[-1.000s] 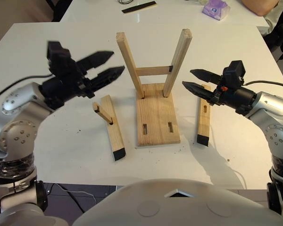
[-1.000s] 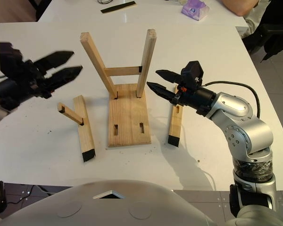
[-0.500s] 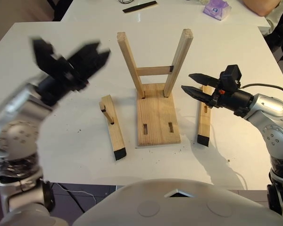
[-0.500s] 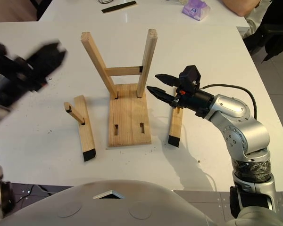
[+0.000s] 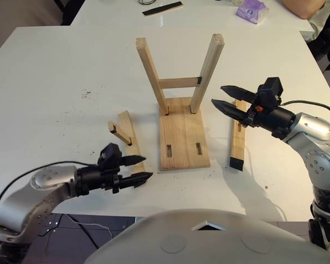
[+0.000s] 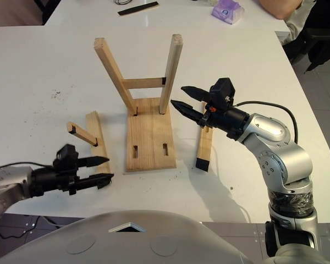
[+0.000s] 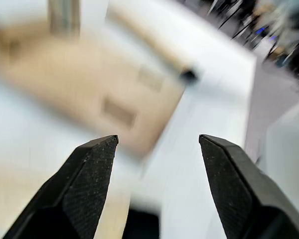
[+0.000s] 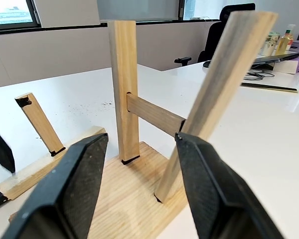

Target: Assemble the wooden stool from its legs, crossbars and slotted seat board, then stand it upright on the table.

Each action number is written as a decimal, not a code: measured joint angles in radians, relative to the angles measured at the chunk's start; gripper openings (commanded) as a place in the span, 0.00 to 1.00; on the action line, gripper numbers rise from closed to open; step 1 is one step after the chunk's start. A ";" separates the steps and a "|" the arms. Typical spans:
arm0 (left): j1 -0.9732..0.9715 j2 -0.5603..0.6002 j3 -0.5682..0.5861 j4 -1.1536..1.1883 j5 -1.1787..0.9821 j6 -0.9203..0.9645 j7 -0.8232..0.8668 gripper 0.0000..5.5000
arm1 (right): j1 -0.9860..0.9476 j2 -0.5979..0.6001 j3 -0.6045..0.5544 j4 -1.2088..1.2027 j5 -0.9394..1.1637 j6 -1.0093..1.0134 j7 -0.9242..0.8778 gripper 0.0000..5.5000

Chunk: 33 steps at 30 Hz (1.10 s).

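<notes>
The slotted seat board [image 5: 182, 135] lies flat mid-table. Two legs [image 5: 152, 74] joined by a crossbar [image 5: 179, 82] stand upright in its far slots. Left of the board lies a third leg with a crossbar stub [image 5: 131, 147]. A fourth leg [image 5: 238, 133] lies right of the board. My left gripper [image 5: 141, 169] is open, low near the front edge, at the black-tipped near end of the left leg. My right gripper [image 5: 220, 97] is open, hovering just right of the standing legs, above the right leg.
A black strip [image 5: 161, 8] and a purple packet [image 5: 251, 10] lie on the far table. Dark specks [image 5: 85, 94] dot the white tabletop at left. The table's front edge [image 5: 154, 206] runs close below my left gripper.
My left arm has swung down from high at the left of the standing legs to the front edge by the left leg's near end. The right gripper has barely moved.
</notes>
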 measured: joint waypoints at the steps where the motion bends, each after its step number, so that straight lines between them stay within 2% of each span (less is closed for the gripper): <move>1: -0.021 -0.037 -0.033 0.040 0.056 -0.077 0.003 0.55 | -0.002 0.007 0.005 0.000 -0.006 -0.005 -0.007 0.45; 3: -0.062 -0.108 -0.074 0.094 0.123 -0.162 0.023 0.55 | -0.006 0.026 0.029 0.002 -0.034 -0.014 -0.020 0.45; 7: -0.074 -0.096 -0.093 0.122 0.182 -0.241 -0.013 0.55 | -0.005 0.040 0.039 -0.012 -0.038 -0.015 -0.037 0.45; 14: -0.073 0.082 0.015 0.207 0.217 -0.296 -0.152 0.55 | 0.041 0.040 0.028 -0.040 -0.043 -0.015 -0.061 0.45; 20: -0.175 0.184 0.110 0.394 0.260 -0.263 -0.193 0.55 | 0.056 0.042 0.028 -0.041 -0.059 -0.027 -0.073 0.45; 27: -0.241 0.161 0.183 0.363 0.204 -0.178 -0.186 0.55 | 0.055 0.036 0.027 -0.033 -0.066 -0.033 -0.062 0.45; 30: -0.247 0.109 0.189 0.330 0.197 -0.167 -0.157 0.55 | 0.054 0.032 0.026 -0.029 -0.066 -0.034 -0.054 0.45; 33: -0.247 0.096 0.189 0.331 0.200 -0.160 -0.155 0.63 | 0.053 0.031 0.025 -0.028 -0.066 -0.034 -0.049 0.45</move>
